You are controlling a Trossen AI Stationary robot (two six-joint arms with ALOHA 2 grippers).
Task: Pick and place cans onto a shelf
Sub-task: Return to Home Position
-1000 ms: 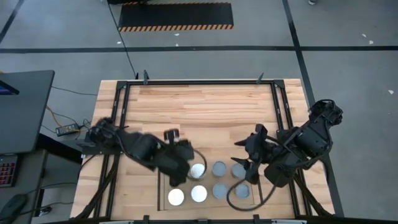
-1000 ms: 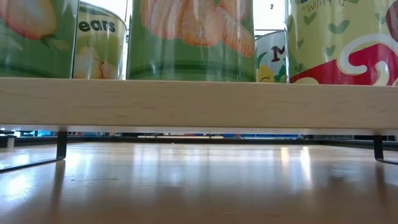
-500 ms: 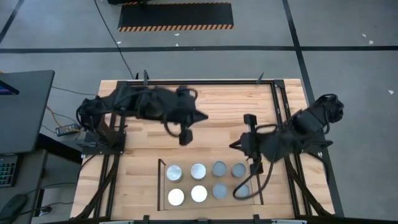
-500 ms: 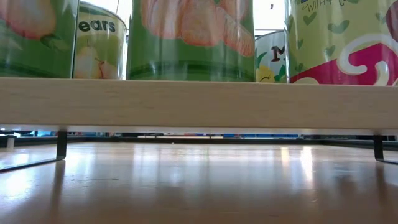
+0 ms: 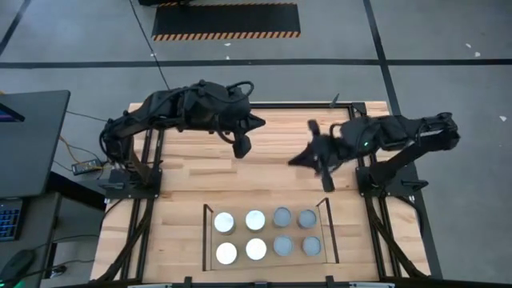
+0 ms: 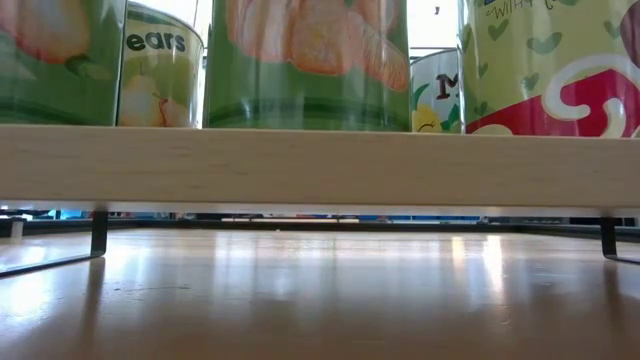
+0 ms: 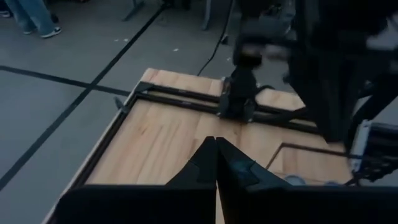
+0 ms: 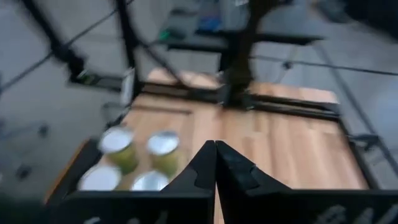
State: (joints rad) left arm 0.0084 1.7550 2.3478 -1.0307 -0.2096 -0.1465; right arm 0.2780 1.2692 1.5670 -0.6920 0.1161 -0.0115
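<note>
Several cans (image 5: 255,220) stand upright in two rows on the floor of the shelf (image 5: 206,232), a small black-rod bay near the table's front edge. The low view shows green-labelled cans (image 6: 305,60) on the shelf's light-wood board (image 6: 320,165). My left gripper (image 5: 258,122) hangs shut and empty above the far middle of the table, pointing toward the right; its wrist view shows the closed fingertips (image 7: 216,142). My right gripper (image 5: 296,158) hangs shut and empty right of centre, pointing left, with cans (image 8: 163,146) below and ahead of it.
A large black frame (image 5: 256,105) runs around the tabletop. Bare wood (image 5: 272,184) lies between the grippers and the shelf. The right arm's base (image 7: 239,93) stands across from my left gripper. A dark desk (image 5: 32,136) is left of the table, and a person's legs (image 7: 28,15) show beyond the table's far right corner.
Both grippers have risen from over the cans in the shelf and swung toward the table's far edge, the left from the shelf's left end, the right from its right end. Both wrists have tipped up from pointing down to nearly level. The cans have stayed in place.
</note>
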